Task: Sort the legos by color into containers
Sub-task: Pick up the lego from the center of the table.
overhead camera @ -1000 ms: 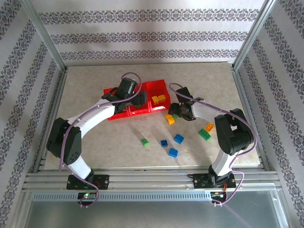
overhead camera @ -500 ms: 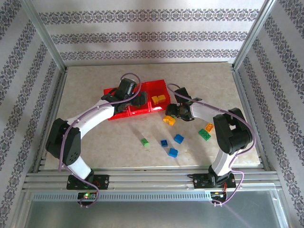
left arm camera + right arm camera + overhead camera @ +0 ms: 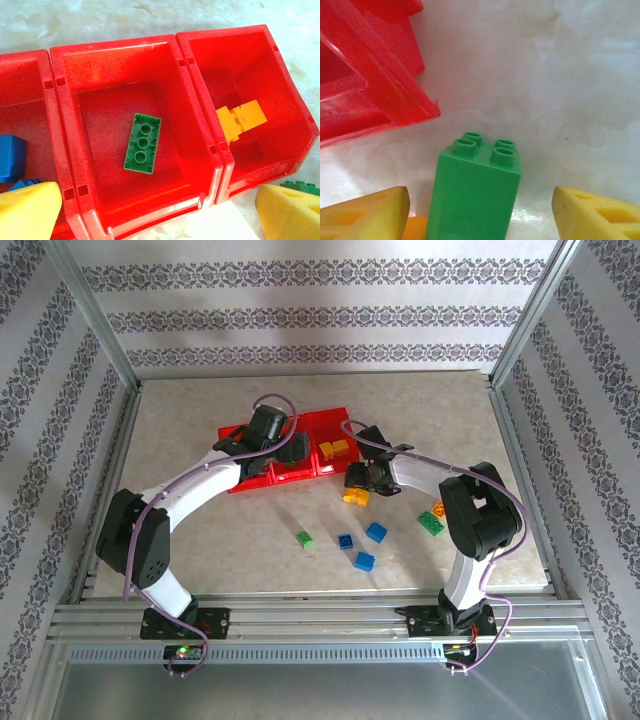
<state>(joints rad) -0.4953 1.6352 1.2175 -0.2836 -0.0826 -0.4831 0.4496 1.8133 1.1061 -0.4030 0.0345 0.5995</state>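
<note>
From where I stand the right claw (image 3: 480,200) sits low on the tabletop (image 3: 560,75), just off the red tray's (image 3: 375,95) front right corner. Its jaws are part open w/ an upright green brick (image 3: 475,190) btwn them. There's a gap on both sides, so nothing is gripped yet. The left claw (image 3: 157,205) hangs over the tray's middle bin, spread wide and empty. Below it a flat green brick (image 3: 143,143) lies in the middle bin, an orange-yellow brick (image 3: 240,120) in the right bin and a blue brick (image 3: 10,157) in the left.

Risks:
- The upright green brick is tall, narrow and off-centre, nearer one finger (image 3: 365,215) than the other. That finger would prob touch first and tip or skid it.
- An orange bit (image 3: 415,227) sits btwn that finger and the brick. It could get pinched along and end up in the wrong bin, or spoil the grip.
- The left claw is parked over the very bin green belongs in, so the arms could bump there.

Hard to see:
- The upright brick's base is cut off, so I can't tell how squarely it stands.
- The orange bit is mostly hidden.
- From above, the right claw covers that brick and the left arm (image 3: 200,485) covers much of the left & middle bins.
- The left bin is cut off at the wrist view's edge, so the blue count is unknown.
- Loose pieces lie in front of the tray, e.g. a small green one (image 3: 305,539) and a blue one (image 3: 364,561).
</note>
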